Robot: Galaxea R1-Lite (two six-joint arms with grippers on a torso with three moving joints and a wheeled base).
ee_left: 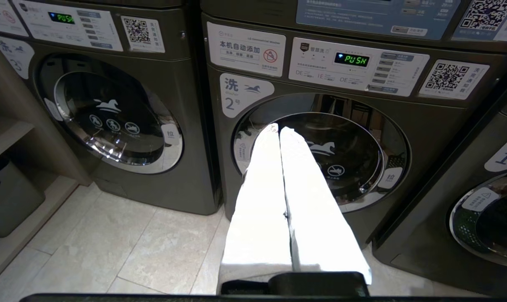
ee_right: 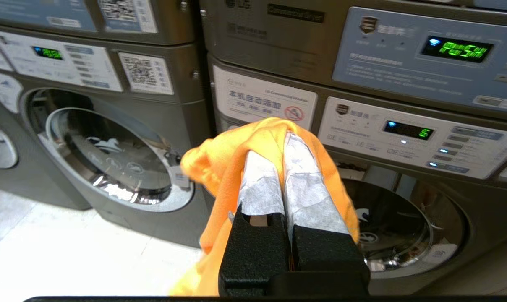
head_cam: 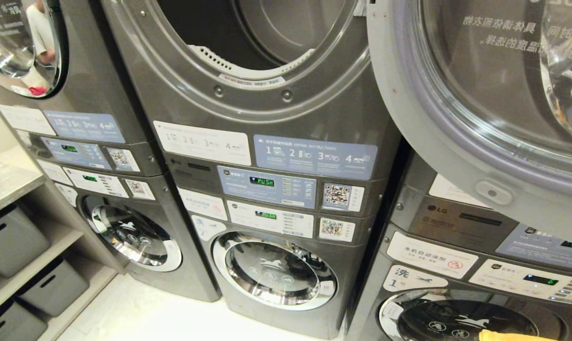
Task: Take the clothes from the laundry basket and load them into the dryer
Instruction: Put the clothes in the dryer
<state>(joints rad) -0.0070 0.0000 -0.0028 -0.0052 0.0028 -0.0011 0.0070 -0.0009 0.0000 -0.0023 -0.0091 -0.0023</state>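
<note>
Orange cloth (ee_right: 236, 159) sits clamped in your right gripper (ee_right: 280, 144), low before the washers; carrying step, so you must next lift it up into the open dryer drum (head_cam: 248, 33) above.

The left gripper (ee_left: 279, 130) has two long, flat fingers (ee_left: 260, 201) wrapped in plain white covering, tapering toward rounded tips; they rise from a black, matte base block whose upper edge is squared. The right gripper (ee_right: 285, 144) is built alike, with black textured finger mounts (ee_right: 253, 251), each a blocky shape with a small notch near the top, and wrinkled, greyish-white wrapping over the fingers above them. A dark strip of wrist housing crosses the lowest edge of both wrist views.
</note>
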